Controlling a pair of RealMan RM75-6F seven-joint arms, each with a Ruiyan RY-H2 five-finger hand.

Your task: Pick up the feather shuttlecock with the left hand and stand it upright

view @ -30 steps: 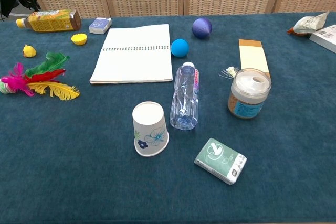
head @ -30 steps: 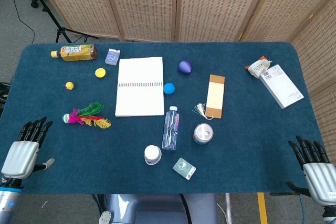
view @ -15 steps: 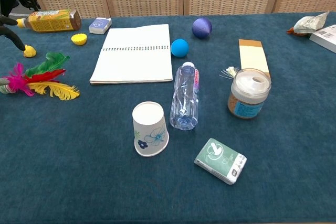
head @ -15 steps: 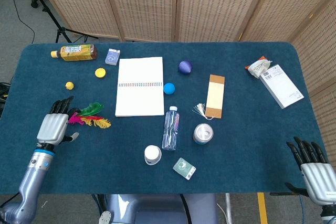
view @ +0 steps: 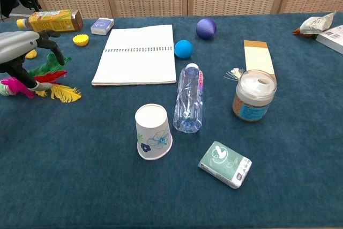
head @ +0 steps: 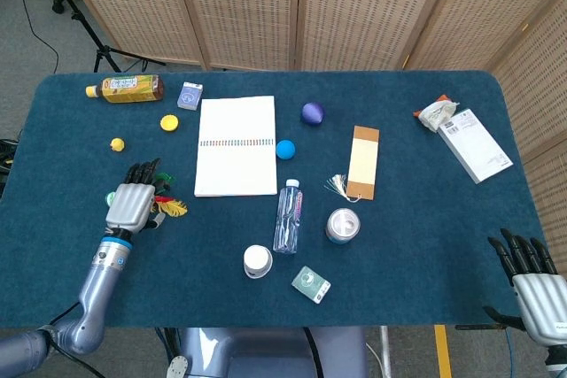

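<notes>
Movement first: the left robot hand (head: pixel 133 205), which a second ago sat at the near-left corner of the table (head: pixel 425 245), has travelled inward and now hangs directly over the feather shuttlecock (view: pixel 40 81), fingers pointing away and loosely spread; whether they touch the feathers cannot be told. The right robot hand (head: pixel 532 281) has stayed at the near-right edge, fingers apart, holding nothing.

The feather shuttlecock lies on its side at the left of the table, where it lay before, with pink, red, green and yellow feathers fanned toward the middle. In the head view the hand hides most of it.

Nearest the robot are a small green packet (view: pixel 225 164) and an upturned paper cup (view: pixel 153 131). Beyond them lie a clear water bottle (view: pixel 189 98) on its side and an upright jar (view: pixel 254 95). Further on are an open notebook (head: pixel 236 144), a blue ball (head: pixel 284 149), a tan bookmark (head: pixel 363 162) and a purple ball (head: pixel 312 113). Past the shuttlecock sit two small yellow pieces (head: pixel 116 143), a small blue box (head: pixel 190 95) and a tea bottle (head: pixel 126 88) on its side. A white box (head: pixel 475 144) lies far right.
</notes>
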